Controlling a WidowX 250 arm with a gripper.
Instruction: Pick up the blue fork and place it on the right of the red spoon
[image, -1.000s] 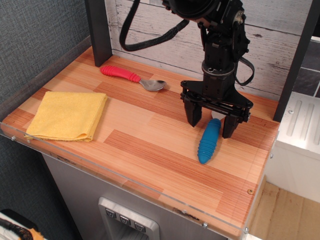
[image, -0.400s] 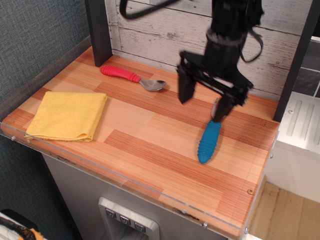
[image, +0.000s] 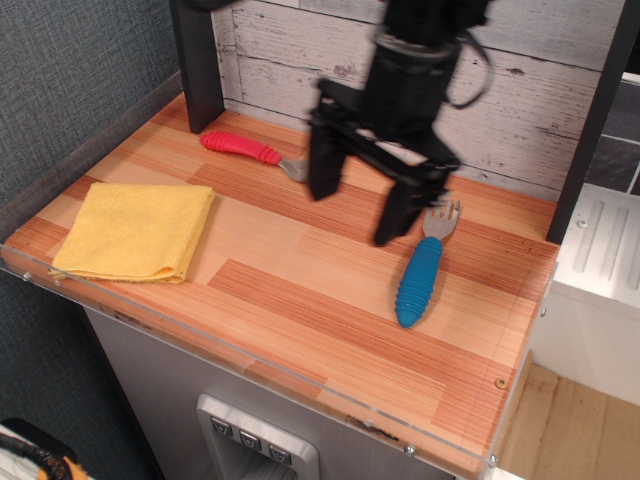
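The blue fork (image: 421, 275) lies flat on the wooden table at the right, blue ribbed handle toward the front, silver tines toward the back wall. The red spoon (image: 243, 149) lies at the back left; its metal bowl is mostly hidden behind my gripper. My gripper (image: 358, 203) is open and empty, raised above the table between the spoon and the fork, to the left of the fork. Its two dark fingers (image: 322, 162) hang wide apart and look blurred.
A folded yellow cloth (image: 135, 231) lies at the front left of the table (image: 300, 300). A dark post (image: 198, 60) stands at the back left, a white plank wall (image: 290, 50) behind. The table's right edge drops off beside a white unit (image: 595, 270).
My gripper has risen off the fork and moved left toward the spoon, staying open. The fork stays on the table, its tines now uncovered.
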